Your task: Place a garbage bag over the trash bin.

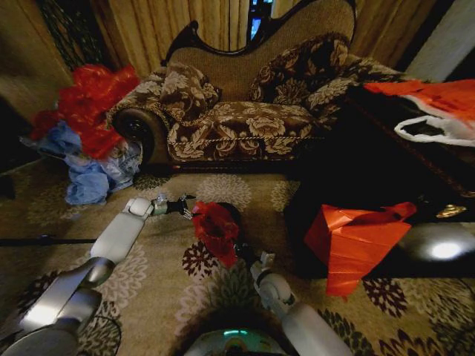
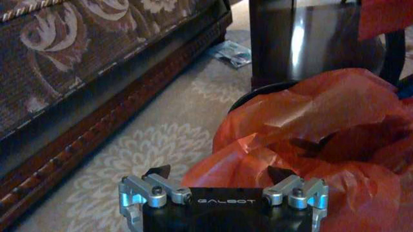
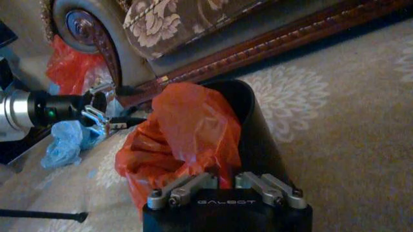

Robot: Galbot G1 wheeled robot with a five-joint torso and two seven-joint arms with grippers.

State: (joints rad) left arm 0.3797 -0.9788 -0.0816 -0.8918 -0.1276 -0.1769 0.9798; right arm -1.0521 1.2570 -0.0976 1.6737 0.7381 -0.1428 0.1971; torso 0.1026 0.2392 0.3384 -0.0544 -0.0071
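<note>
Right gripper [image 3: 226,186] is pinched tight on the garbage bag [image 1: 215,226], anchoring its near edge at the trash bin [image 3: 255,130] rim. Left gripper [image 2: 223,186], fingers wide, sits just beside the bag's far side (prob. to spread it over the rim).

Floral sofa [image 1: 237,119] on patterned carpet [image 1: 156,297]

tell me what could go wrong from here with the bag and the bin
1. The garbage bag is bunched over one side of the trash bin, whose far wall is bare; a pull could slip it off rather than spread it.
2. The right gripper pinches thin plastic at the rim; tugging may tear it.
3. The left gripper is open beside the bag without a hold, so the light bin could tip when only one side is pulled.
</note>
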